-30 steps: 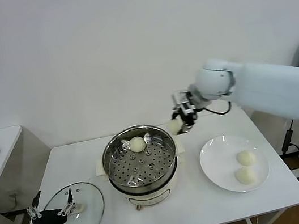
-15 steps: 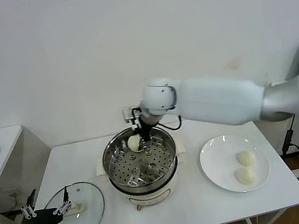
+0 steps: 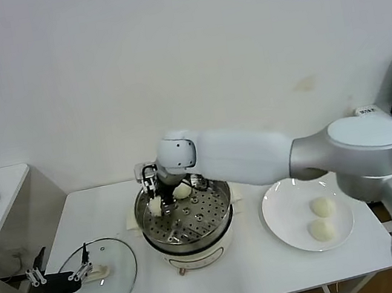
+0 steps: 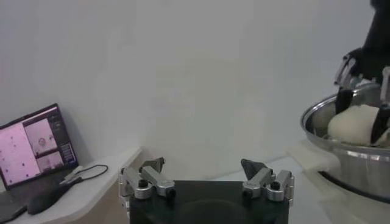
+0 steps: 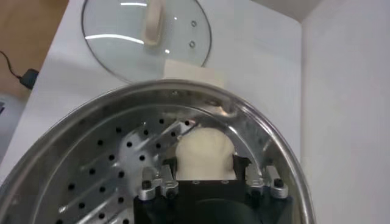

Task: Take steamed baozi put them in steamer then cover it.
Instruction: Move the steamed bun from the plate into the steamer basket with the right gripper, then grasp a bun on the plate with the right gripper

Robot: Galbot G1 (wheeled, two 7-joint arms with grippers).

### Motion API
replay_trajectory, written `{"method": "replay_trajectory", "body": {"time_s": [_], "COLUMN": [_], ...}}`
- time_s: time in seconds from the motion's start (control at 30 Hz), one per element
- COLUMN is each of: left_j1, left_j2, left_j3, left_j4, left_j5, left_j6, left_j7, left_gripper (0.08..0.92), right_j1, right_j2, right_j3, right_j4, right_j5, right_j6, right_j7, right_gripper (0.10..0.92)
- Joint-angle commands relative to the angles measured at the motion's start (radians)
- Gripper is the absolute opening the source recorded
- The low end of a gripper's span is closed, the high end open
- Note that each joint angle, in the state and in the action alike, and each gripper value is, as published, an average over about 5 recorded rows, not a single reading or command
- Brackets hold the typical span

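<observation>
1. Progress sits near the halfway mark, judged by where the buns lie: one steamed baozi (image 3: 182,191) rests on the perforated tray at the far side of the steamer (image 3: 185,216).
2. Right gripper (image 3: 156,204) hangs over the steamer's left rim, its fingers narrowed around a second baozi (image 5: 205,153), which appears not yet set on the tray.
3. Two more baozi (image 3: 323,207) lie on the white plate (image 3: 286,214), just right of the steamer; both remain to be carried over.
4. Cover (image 3: 98,279) lies flat on the table, left of the steamer and nearer the robot, so covering is not yet done.
5. Left gripper (image 4: 206,176) waits by the cover, well left of the steamer, fingers spread wide and empty.
</observation>
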Motion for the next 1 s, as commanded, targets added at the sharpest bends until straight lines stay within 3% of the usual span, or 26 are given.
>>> {"method": "replay_trajectory", "body": {"time_s": [0.03, 0.37, 0.6, 1.0], "left_j1": [0.0, 0.003, 0.002, 0.005], "left_j2": [-0.001, -0.005, 0.002, 0.003], "left_j3": [0.0, 0.002, 0.001, 0.027], "left_j4": [0.0, -0.001, -0.003, -0.007], "left_j5": [0.0, 0.001, 0.001, 0.015], "left_j6": [-0.001, -0.001, 0.0, 0.002], "left_j7": [0.0, 0.0, 0.002, 0.003], "left_gripper": [0.823, 0.823, 0.823, 0.823], "right_j1": [-0.03, 0.058, 0.227, 0.265], "right_j2": [0.048, -0.054, -0.243, -0.746], "right_j3": [0.002, -0.007, -0.028, -0.09], "right_j4": [-0.053, 0.045, 0.198, 0.516], "right_j5": [-0.012, -0.053, -0.082, -0.243], "right_j6": [-0.005, 0.01, 0.089, 0.258], "right_j7": [0.005, -0.089, -0.216, -0.35], "right_gripper": [0.596, 0.81, 0.823, 0.823]}}
